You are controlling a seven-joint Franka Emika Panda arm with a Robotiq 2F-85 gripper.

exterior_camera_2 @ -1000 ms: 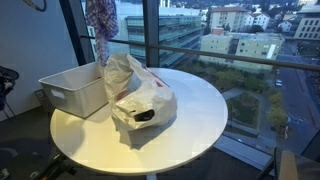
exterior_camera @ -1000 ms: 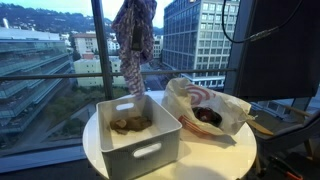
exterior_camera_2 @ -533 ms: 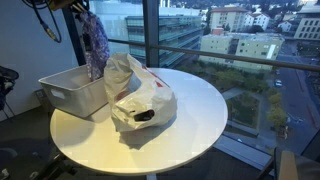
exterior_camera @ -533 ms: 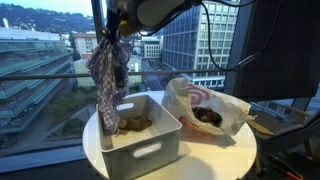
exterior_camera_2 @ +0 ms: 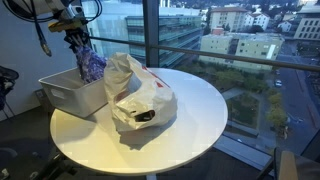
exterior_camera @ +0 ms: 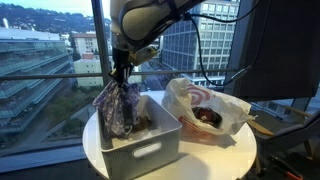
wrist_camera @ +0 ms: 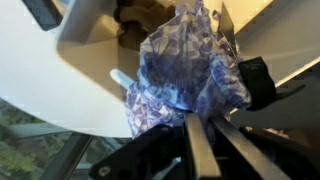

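In an exterior view the pincer (exterior_camera: 120, 78) is clamped on a patterned cloth (exterior_camera: 117, 110), which hangs below it into the white bin (exterior_camera: 150, 152). In an exterior view the cloth (exterior_camera_2: 90, 66) dangles under the pincer (exterior_camera_2: 78, 43), inside the bin (exterior_camera_2: 68, 97). In the wrist view the cloth (wrist_camera: 185, 65) bunches just beyond the fingertips.

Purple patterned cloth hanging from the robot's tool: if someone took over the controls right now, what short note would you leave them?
Tool: shut on the purple patterned cloth, pinching its top.
Cloth: hangs bunched, its lower part down inside the white bin; whether it reaches the bottom cannot be told.
Surroundings: the bin stands on the round white table, beside a white plastic bag with a dark item inside.
Done: the cloth is gripped and partly in the bin.
Left: probably lower it and let go; it is not yet released.
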